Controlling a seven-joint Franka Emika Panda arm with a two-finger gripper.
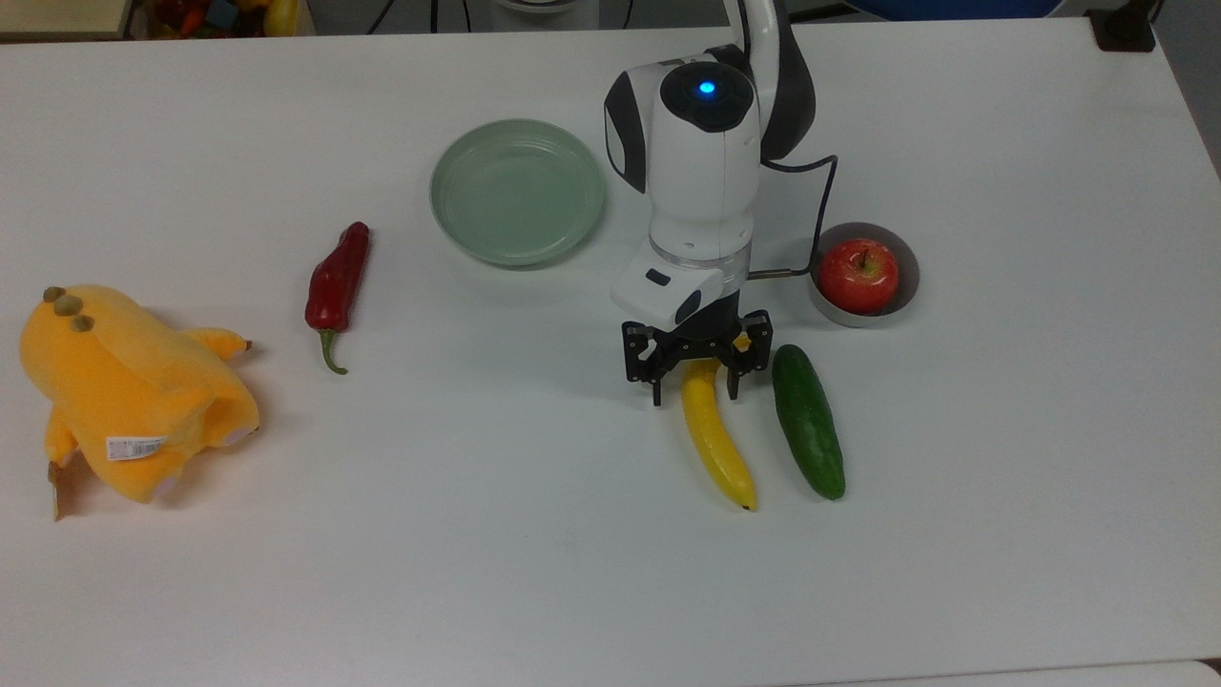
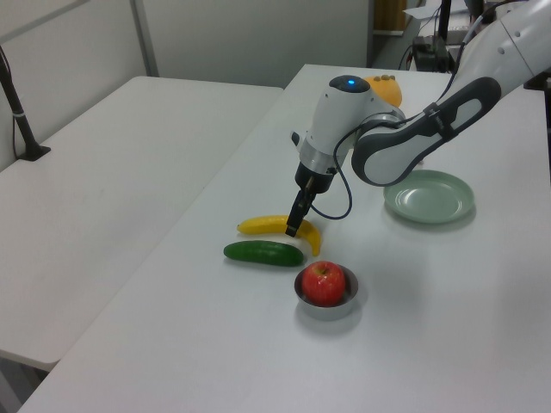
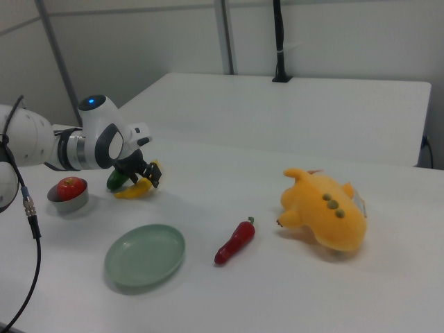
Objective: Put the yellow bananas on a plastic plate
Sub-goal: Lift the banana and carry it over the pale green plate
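A white table (image 1: 534, 572) carries everything here, its top plain and matte with soft shadows under each item. Nearest the top view's lower edge, the yellow banana (image 1: 717, 441) lies flat on the table, running up and down the frame with its dark tip toward the camera. Just beside it on the top view's right lies a dark green cucumber (image 1: 808, 421), close alongside but apart from it. The gripper (image 1: 695, 382) stands over the banana's stem end with its black fingers spread, one on each side of the fruit, not closed on it. At the top view's left edge a big orange-yellow plush toy (image 1: 124, 391) lies on its side with a white label showing. Farther up, a red chili pepper (image 1: 337, 283) with a green stem rests alone, and a small grey bowl (image 1: 906, 286) holds a red apple (image 1: 858, 275) just beyond the cucumber. Farther still sits the pale green plastic plate (image 1: 518, 191), bare, well apart from the banana. The white arm (image 1: 701, 162) shows a blue light on top, and a black cable loops beside it.

In the left view, a second white table (image 2: 112, 189) stands alongside, a black post (image 2: 17, 112) fixed at its edge, with grey wall panels behind.
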